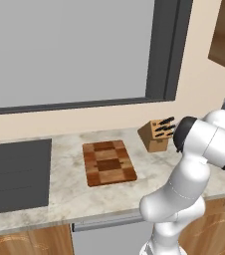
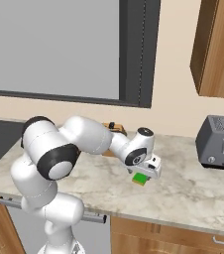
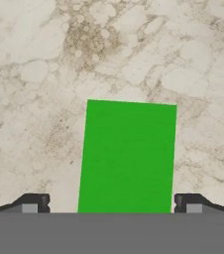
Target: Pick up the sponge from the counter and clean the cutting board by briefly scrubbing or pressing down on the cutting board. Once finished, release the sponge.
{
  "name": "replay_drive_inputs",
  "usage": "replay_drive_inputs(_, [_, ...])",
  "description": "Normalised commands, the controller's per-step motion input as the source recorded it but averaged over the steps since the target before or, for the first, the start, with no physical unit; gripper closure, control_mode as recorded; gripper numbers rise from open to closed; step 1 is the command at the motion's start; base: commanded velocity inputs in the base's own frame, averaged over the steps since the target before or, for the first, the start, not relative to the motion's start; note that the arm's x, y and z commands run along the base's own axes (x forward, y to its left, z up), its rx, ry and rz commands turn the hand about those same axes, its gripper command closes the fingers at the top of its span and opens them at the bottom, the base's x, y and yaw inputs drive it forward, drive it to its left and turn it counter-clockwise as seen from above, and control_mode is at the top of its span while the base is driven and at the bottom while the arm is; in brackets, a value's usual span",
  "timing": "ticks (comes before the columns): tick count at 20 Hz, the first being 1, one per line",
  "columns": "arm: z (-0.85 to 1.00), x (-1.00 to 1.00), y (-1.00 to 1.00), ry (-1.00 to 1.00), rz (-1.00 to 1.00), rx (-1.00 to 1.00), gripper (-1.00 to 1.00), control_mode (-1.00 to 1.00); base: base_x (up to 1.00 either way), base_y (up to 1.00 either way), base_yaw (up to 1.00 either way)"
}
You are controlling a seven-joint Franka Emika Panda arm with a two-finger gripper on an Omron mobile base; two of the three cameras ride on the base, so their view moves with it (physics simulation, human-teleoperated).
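The bright green sponge (image 3: 128,156) lies flat on the marbled counter (image 3: 59,74). My gripper (image 3: 111,203) hangs open just above it, one fingertip (image 3: 32,203) on each side of the sponge's width. From the right base camera the hand (image 2: 148,166) points down over the sponge (image 2: 141,179), whose yellow underside shows at its edge. The checkered wooden cutting board (image 1: 108,162) rests on the counter (image 1: 69,194) to the left of the arm, well apart from the sponge.
A knife block (image 1: 157,134) stands behind the board to its right. The dark cooktop (image 1: 15,174) lies left of the board. A grey toaster (image 2: 219,143) sits at the right on the counter. A window fills the wall behind.
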Motion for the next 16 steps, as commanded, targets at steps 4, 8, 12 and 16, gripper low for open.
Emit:
replay_drive_inputs(4, [0.00,0.00,-0.04,0.00,-0.11,0.00,-1.00,-1.00,0.00,0.00,0.00])
replay_drive_inputs(8, [-0.01,0.00,-0.04,0.00,-0.05,0.00,-1.00,-1.00,0.00,0.00,0.00])
replay_drive_inputs(12, [-0.10,0.04,-0.02,0.05,0.00,-0.02,-1.00,-1.00,0.00,0.00,0.00])
replay_drive_inputs(16, [-0.22,0.05,0.00,0.06,0.00,-0.02,-1.00,-1.00,0.00,0.00,0.00])
